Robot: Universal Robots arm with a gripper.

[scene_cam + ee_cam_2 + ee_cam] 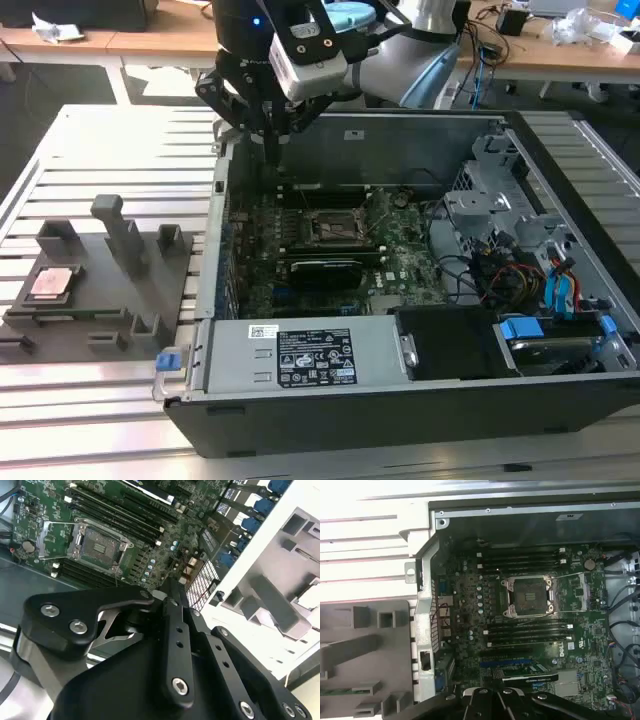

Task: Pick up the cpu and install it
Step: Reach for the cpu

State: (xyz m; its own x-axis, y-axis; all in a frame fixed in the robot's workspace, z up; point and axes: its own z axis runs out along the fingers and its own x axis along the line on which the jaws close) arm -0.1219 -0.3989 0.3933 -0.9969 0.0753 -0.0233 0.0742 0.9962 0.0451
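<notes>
The cpu (52,283), a small pale pinkish square chip, lies flat on the grey fixture plate (100,300) at the exterior view's left, outside the case. My gripper (272,152) hangs over the open computer case's rear corner on the side nearest that plate, well away from the chip. Its black fingers (172,605) meet at one tip with nothing between them. The empty black socket (335,228) with its metal frame sits mid-motherboard, and it appears in both wrist views (97,544) (529,596).
The open computer case (400,400) takes up the middle, with its drive cage and cables (520,260) at the exterior view's right. Upright grey fixture blocks (120,235) stand on the plate near the chip. Everything rests on a slatted metal table (90,410).
</notes>
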